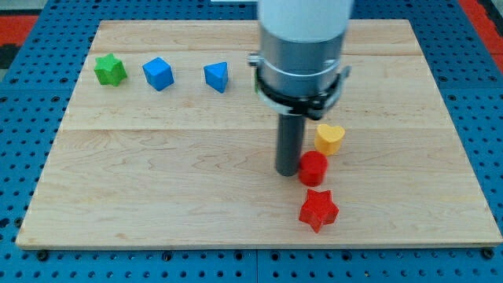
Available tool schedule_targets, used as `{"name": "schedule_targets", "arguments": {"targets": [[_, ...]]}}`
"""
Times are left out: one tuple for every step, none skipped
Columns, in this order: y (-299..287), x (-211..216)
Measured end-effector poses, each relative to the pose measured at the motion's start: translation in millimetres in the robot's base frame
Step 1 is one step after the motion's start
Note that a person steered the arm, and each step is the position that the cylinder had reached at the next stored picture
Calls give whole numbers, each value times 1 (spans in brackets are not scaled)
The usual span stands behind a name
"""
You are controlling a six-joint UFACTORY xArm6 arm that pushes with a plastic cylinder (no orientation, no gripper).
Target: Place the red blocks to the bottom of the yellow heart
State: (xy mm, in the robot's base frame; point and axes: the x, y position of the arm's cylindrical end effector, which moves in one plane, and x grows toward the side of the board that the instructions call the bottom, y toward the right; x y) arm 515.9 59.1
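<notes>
A yellow heart [329, 137] lies right of the board's middle. A red round block [313, 167] sits just below and left of it, almost touching it. A red star [318, 209] lies below the round block, near the board's bottom edge. My tip [288, 171] rests on the board right against the left side of the red round block, and left of the heart.
A green star [110, 69], a blue cube [157, 73] and a blue triangular block [216, 76] stand in a row along the view's top left. The arm's grey body [302, 47] hides part of the board's top middle. The wooden board [157, 181] lies on a blue perforated table.
</notes>
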Motion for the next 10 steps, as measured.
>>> {"name": "schedule_targets", "arguments": {"targets": [[7,0],[-40,-6],[-66,-20],[-68,26],[-54,58],[-33,64],[-4,67],[-4,70],[8,84],[4,86]]}}
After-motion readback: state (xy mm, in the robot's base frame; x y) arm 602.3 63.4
